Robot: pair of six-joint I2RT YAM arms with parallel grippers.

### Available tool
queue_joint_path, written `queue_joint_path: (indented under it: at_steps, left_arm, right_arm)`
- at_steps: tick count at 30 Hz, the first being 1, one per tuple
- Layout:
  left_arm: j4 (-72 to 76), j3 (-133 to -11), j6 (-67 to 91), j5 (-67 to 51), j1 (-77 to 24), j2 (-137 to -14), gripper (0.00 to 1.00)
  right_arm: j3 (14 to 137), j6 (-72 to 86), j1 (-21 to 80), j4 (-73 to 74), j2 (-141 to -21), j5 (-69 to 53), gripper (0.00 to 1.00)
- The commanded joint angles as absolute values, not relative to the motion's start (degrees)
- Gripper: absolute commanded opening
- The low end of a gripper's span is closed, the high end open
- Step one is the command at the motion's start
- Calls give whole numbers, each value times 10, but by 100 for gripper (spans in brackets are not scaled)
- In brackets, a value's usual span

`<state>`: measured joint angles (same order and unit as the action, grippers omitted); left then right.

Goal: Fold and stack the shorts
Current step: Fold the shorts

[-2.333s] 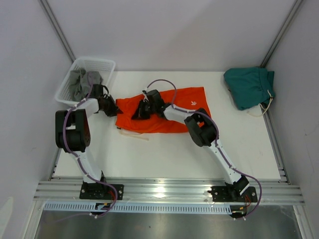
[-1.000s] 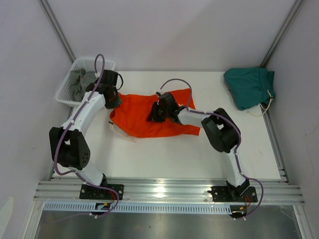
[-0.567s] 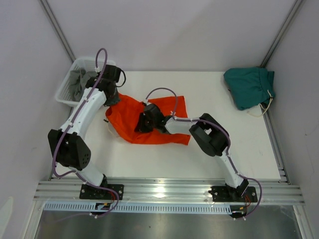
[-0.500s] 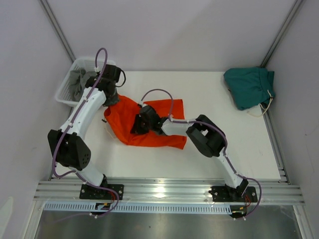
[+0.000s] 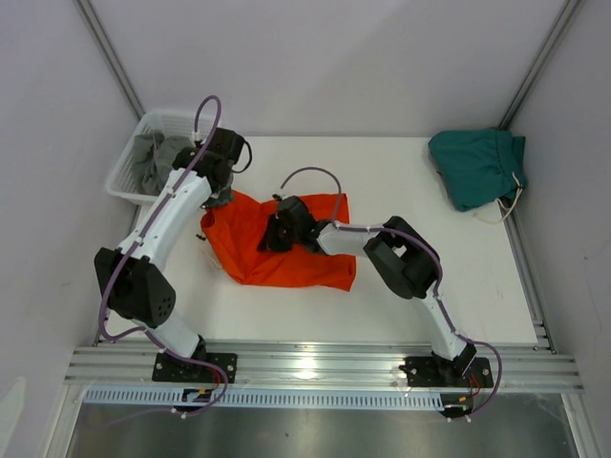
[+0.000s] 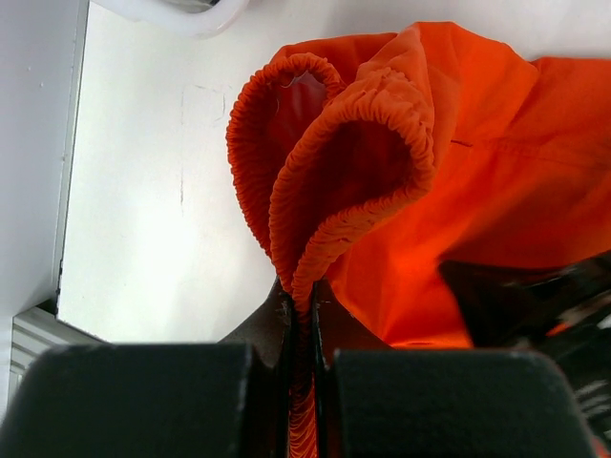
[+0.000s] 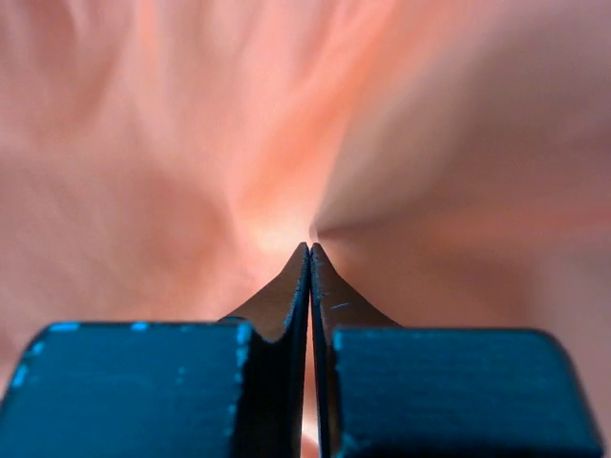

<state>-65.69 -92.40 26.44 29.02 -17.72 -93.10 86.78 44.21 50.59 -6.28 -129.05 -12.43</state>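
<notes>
The bright orange shorts [image 5: 286, 258] lie bunched on the white table, left of centre. My left gripper [image 5: 221, 196] is shut on their elastic waistband and holds that edge raised. In the left wrist view the gathered waistband [image 6: 353, 143] loops up out of the closed left gripper [image 6: 304, 296]. My right gripper [image 5: 274, 234] is shut on the orange cloth near the middle of the shorts. Orange cloth [image 7: 191, 143] fills the right wrist view around the closed right gripper [image 7: 310, 250]. The dark teal-green shorts [image 5: 475, 167] lie crumpled at the far right corner, with a white drawstring [image 5: 511, 205] trailing.
A white plastic basket [image 5: 179, 116] with grey cloth [image 5: 153, 162] in it stands at the far left, just beyond my left gripper. Bare white table [image 5: 458, 286] shows to the right of the orange shorts. Grey walls and metal rails enclose the table.
The orange shorts, earlier spread wide and flat, have been drawn leftward and bunched. My left gripper has lifted the waistband and moved toward the back. My right gripper has shifted toward the front with the cloth.
</notes>
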Motion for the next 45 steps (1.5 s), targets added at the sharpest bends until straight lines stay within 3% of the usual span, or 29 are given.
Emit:
queue_joint_path:
  at_steps: [1, 7, 16, 23, 30, 38, 45]
  left_arm:
    - [-662, -940, 265, 321, -188, -910, 0]
    - [-664, -936, 268, 330, -197, -896, 0]
    - [-663, -933, 266, 329, -214, -889, 0]
    - [-674, -940, 271, 341, -238, -895, 0]
    - [-679, -958, 272, 340, -262, -918, 1]
    - [-694, -990, 271, 345, -263, -932, 1]
    - [-717, -1027, 271, 351, -263, -960, 1]
  right_arm:
    - [862, 448, 484, -85, -1241, -138, 0]
    - [871, 457, 460, -108, -1255, -150, 0]
    - [990, 468, 449, -128, -1361, -171, 0]
    - [1052, 490, 458, -71, -1435, -98, 0]
    - [1097, 496, 484, -76, -1475, -100, 0]
    - [1073, 454, 464, -60, -1379, -110, 0]
    - [965, 439, 432, -67, -1233, -111, 0]
